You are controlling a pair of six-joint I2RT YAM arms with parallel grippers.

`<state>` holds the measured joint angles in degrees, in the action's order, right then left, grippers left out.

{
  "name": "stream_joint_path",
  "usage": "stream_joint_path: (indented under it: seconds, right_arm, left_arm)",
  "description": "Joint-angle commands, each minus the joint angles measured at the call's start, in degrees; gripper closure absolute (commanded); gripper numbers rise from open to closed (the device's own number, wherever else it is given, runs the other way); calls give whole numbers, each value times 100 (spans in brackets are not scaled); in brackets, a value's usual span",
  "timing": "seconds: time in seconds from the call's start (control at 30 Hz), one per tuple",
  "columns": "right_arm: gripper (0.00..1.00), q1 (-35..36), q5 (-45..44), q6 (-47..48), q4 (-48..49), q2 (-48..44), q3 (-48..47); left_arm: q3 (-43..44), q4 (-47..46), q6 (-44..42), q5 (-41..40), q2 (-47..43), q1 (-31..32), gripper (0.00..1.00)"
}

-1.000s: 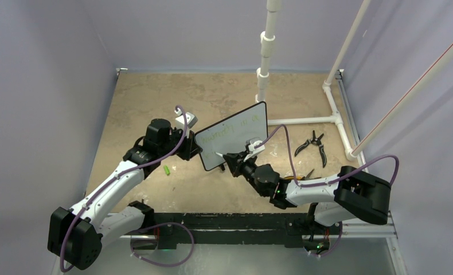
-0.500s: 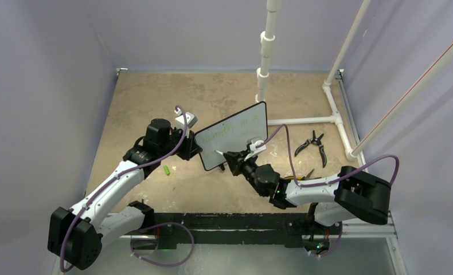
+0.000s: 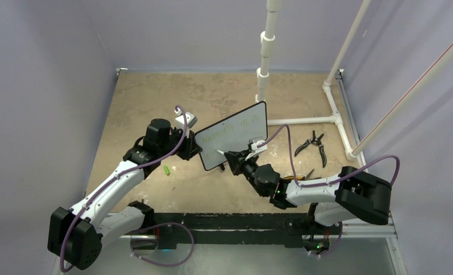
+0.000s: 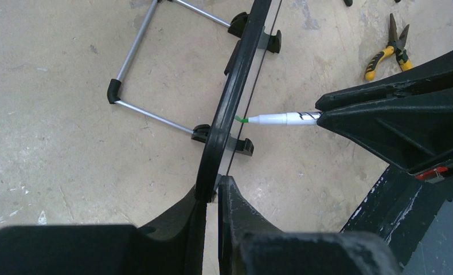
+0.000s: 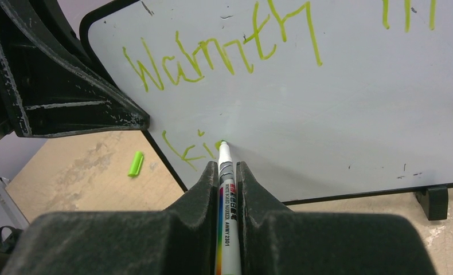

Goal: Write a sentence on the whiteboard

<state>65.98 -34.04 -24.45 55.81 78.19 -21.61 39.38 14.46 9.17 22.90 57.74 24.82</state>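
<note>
The whiteboard stands tilted on the table, seen edge-on in the left wrist view. My left gripper is shut on the black frame at its left end. The sentence in green reads "Warmth" on the top line, followed by more strokes. A second line begins low on the left. My right gripper is shut on a white marker. The marker's green tip touches the board just right of those lower strokes. The marker meets the board face from the right.
A green marker cap lies on the table left of the board. Black pliers and yellow-handled pliers lie to the right. A white PVC pipe frame stands behind the board and runs along the right edge.
The right gripper and marker tip have shifted only slightly on the board's lower left. The left arm and the board have stayed still.
</note>
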Motion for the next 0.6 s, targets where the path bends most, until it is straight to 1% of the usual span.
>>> stream_joint_path:
  seconds: [0.0, 0.37, 0.57]
  right_arm:
    - [100, -58, -331, -139, -141, -75, 71]
    - [100, -50, -251, -297, -248, -104, 209]
    - [100, -50, -192, -221, -77, -443, 299]
  left_arm:
    - [132, -73, -91, 13, -76, -4, 100]
    - [137, -66, -86, -5, -78, -3, 100]
    - [134, -65, -80, -33, -87, -3, 100]
